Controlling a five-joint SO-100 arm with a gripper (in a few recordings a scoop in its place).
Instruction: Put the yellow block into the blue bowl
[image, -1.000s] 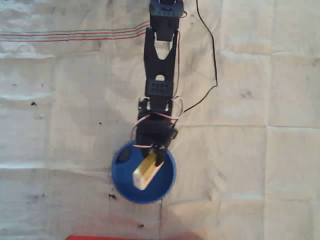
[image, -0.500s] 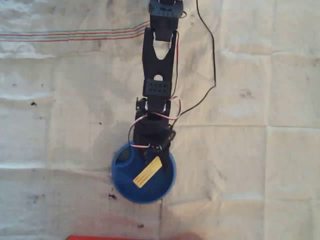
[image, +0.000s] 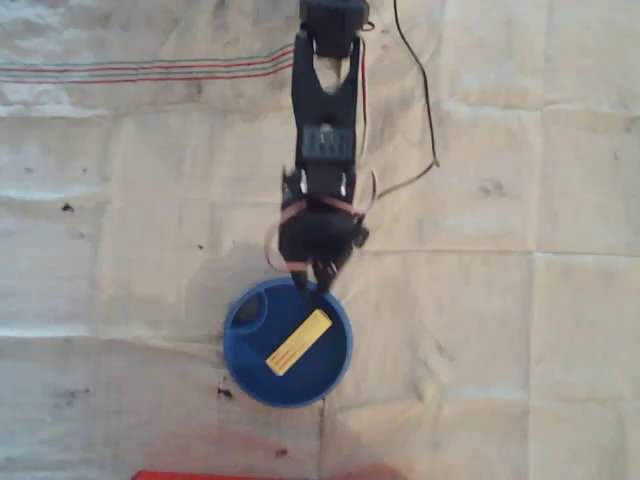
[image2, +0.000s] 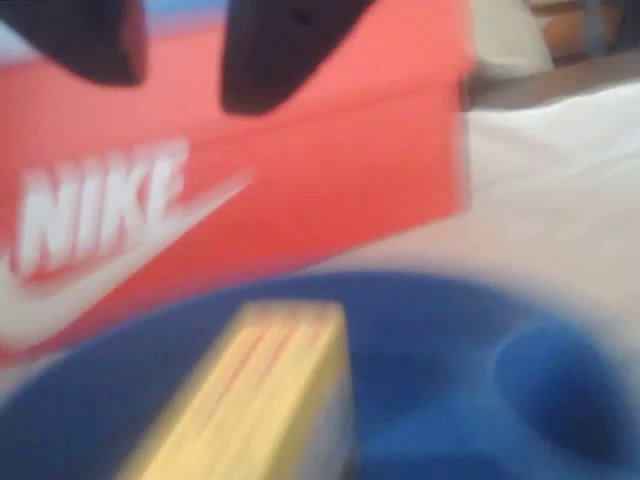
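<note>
Your hand (image: 312, 284) hangs released and empty over the bowl's (image: 238, 352) near rim; the block (image: 298, 342) lies flat inside. Lift straight up so you don't catch the rim. Beyond stands a red box (image2: 300, 190).

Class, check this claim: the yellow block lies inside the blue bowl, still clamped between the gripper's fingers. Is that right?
Not quite. The block does lie inside the bowl, but the overhead view shows the gripper above the bowl's rim, open and apart from the block, holding nothing.
</note>
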